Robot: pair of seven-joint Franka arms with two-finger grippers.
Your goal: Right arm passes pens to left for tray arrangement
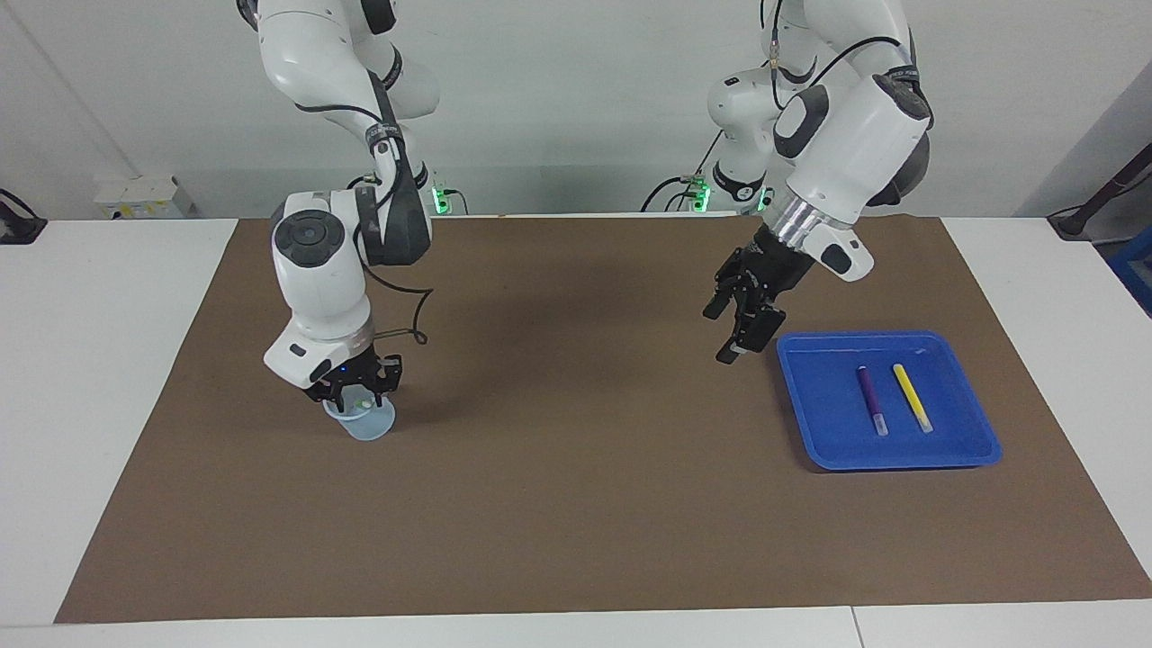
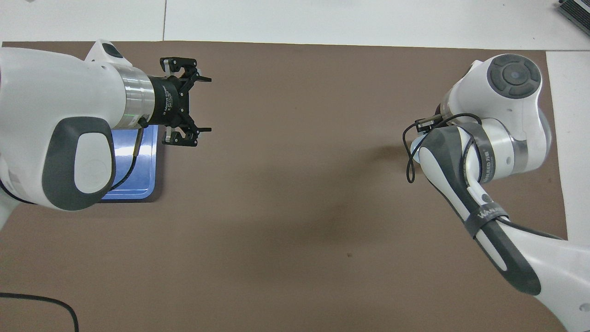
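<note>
The blue tray [image 1: 958, 364] lies toward the left arm's end of the table and also shows in the overhead view [image 2: 144, 182]. The purple pen [image 1: 871, 400] and the yellow pen [image 1: 912, 397] lie side by side in it. The green pen [image 1: 363, 406] stands in a small translucent cup [image 1: 367, 427], with only its top showing. My right gripper [image 1: 355, 396] is down at the cup's mouth, its fingers spread around the pen's top. My left gripper [image 1: 743, 331] hangs open and empty over the mat beside the tray, and it shows open in the overhead view [image 2: 203, 105].
A brown mat [image 1: 576, 504] covers most of the white table. In the overhead view the right arm hides nearly all of the cup [image 2: 415, 146]. A black cable [image 2: 41, 302] lies at the mat's near corner.
</note>
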